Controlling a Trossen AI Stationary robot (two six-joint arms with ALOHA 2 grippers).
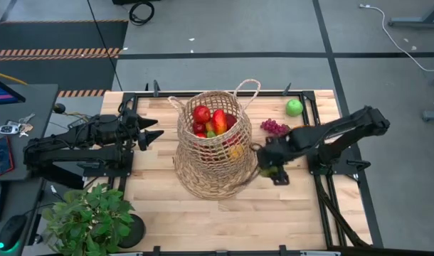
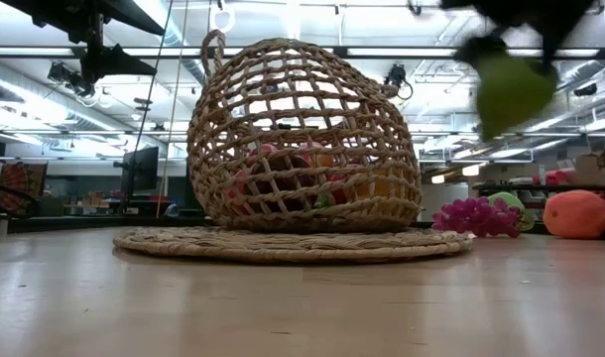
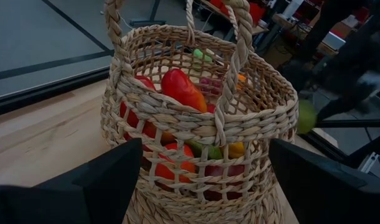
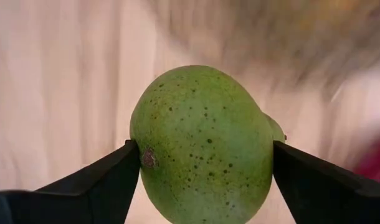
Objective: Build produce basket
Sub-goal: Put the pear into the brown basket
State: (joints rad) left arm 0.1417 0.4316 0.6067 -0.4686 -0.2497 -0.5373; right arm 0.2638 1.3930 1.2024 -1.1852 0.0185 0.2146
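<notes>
several pieces in: red, orange and green produce [image 1: 211, 122] already lies inside the basket [image 1: 196, 174], seen through the weave in the left wrist view.
basket: stands upright near the middle of the table [image 1: 288, 213], on a flat woven mat [image 2: 293, 244] in the low view; its loop handles rise above the neck.
in hand: right gripper [image 4: 205, 165] is clamped on a speckled green mango [image 4: 205, 143], fingers pressing both of its sides; in the low view the fruit hangs clear of the table, just beside the basket's bulging wall.
left to load: purple grapes [image 1: 274, 127] and a green apple [image 1: 294, 107] lie on the table beyond the right arm; an orange fruit [image 2: 576, 213] shows beside the grapes in the low view.
judgement: well along, with the mango and at least three pieces still out.
left arm: left gripper [image 1: 159, 134] waits at the basket's other side, fingers spread and empty, aimed at the weave.
edges: the neck is narrower than the belly, and a handle arches over the rim on the right arm's side.
open room: bare wood in front of the basket; a potted plant [image 1: 89, 217] fills the near left corner.
</notes>
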